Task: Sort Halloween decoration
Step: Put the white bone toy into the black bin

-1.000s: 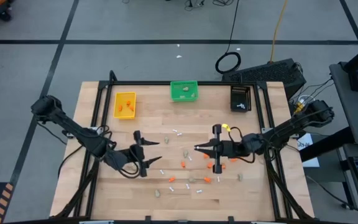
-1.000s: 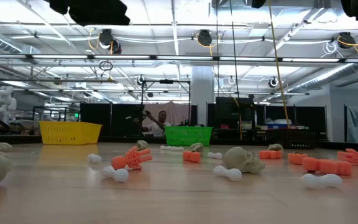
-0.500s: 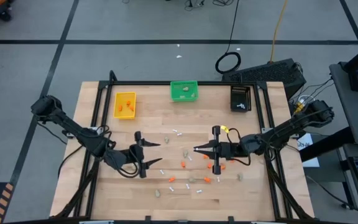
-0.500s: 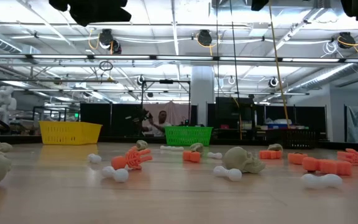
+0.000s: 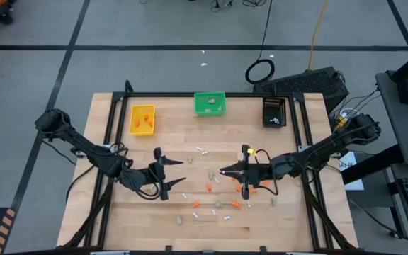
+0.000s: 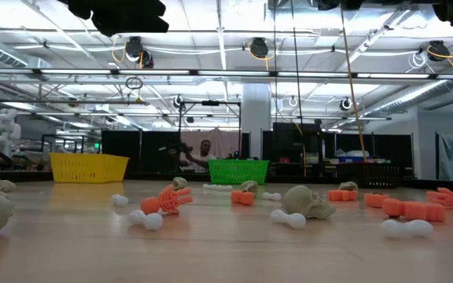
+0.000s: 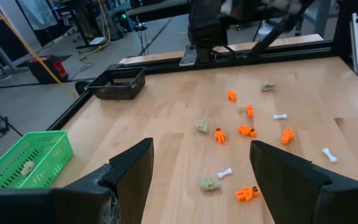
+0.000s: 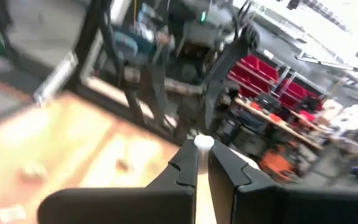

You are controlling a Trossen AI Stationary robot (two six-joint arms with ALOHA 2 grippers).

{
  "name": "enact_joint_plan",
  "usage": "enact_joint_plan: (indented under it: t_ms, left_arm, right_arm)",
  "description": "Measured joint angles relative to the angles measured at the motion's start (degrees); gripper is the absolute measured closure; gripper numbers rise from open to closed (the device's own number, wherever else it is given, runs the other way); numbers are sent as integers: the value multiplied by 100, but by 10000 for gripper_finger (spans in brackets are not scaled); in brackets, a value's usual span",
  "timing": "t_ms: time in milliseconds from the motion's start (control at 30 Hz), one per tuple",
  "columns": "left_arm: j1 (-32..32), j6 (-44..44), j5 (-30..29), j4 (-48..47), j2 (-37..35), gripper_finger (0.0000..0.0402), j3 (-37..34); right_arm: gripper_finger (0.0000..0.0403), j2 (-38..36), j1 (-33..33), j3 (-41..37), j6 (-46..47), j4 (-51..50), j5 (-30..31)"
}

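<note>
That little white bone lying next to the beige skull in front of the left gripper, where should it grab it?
Grip the white bone on its thin middle shaft, coming straight down with fingers across its length. It lies flat on the table, and its knobbed ends are wider.

A large industrial robotics lab or workshop is indicated. A grey floor marked with dark lines is seen around the wooden table, and exposed ceiling trusses, hanging cables and equipment racks are observed beyond.
</note>
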Motion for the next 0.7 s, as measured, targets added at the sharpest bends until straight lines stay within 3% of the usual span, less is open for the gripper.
enact_joint_plan:
  t_ms: [367, 567, 633, 700]
  left_arm:
    - [-35, -151, 0, 19, 0, 137, 0]
    - [-35, -151, 0, 19, 0, 137, 0]
    - [-35, -153, 0, 19, 0, 137, 0]
    - [-35, -151, 0, 19, 0, 137, 0]
  right_arm:
    - [398, 0, -1, 0, -2047, -150, 1026]
    - [398, 0, -9, 0, -2059, -150, 1171]
    - [399, 0, -33, 0, -2290, -88, 1689]
    - [398, 0, -127, 0, -2391, 5, 2582]
